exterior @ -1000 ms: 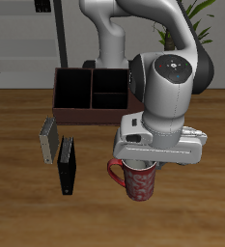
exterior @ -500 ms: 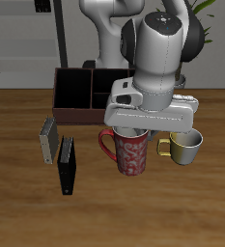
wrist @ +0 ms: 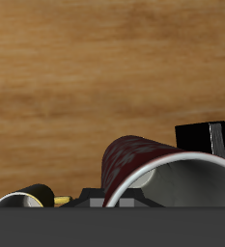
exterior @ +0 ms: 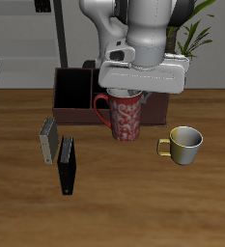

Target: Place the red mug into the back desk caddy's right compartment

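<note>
the gripper (exterior: pixel 133 89) has the red mug (exterior: pixel 127 118) clamped by its rim and carries it in the air, clear of the table (exterior: pixel 17 193). in the exterior view the mug hangs in front of the desk caddy (exterior: pixel 73 96), overlapping the caddy's middle, with its handle pointing toward the open section that shows at that end. the gripper body hides much of the rest of the caddy, so the wide right compartment's opening cannot be seen and i cannot tell how close the mug is to it.

in the wrist view the mug (wrist: pixel 148 169) fills the foreground, with the yellow-and-white mug (wrist: pixel 22 200) just beside it and a black book (wrist: pixel 203 138) farther off.

risks, as i judge them: the mug looks low against the caddy's front wall, so moving on without more height could knock the wall and shove the caddy. a rim grip on a tall mug may let it swing or slip. lowering into a section near the mug now would likely be the wrong compartment.
</note>
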You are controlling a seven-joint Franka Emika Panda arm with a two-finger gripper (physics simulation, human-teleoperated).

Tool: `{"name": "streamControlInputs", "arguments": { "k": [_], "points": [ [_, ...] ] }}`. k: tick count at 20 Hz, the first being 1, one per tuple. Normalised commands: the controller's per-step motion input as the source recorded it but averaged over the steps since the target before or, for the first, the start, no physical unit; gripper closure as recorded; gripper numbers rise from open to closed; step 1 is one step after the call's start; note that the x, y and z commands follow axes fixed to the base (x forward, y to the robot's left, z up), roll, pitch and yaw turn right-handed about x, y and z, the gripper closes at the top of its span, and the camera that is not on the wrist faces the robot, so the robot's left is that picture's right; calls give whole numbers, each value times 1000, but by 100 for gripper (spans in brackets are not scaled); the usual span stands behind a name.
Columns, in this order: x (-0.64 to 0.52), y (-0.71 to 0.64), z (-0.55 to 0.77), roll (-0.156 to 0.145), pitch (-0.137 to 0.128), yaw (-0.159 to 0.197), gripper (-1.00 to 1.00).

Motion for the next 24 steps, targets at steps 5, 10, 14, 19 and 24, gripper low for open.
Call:
{"name": "streamControlInputs", "arguments": {
  "k": [5,10,14,19,24],
  "points": [
    [-529,-106,345,-6,-46,-10,100],
    [-450,-66,238,12,-47,17,100],
    [-569,-45,234,-10,-53,17,100],
    [-510,-31,166,-13,-38,8,100],
    [-510,53,101,30,-31,38,100]
  ]
}}
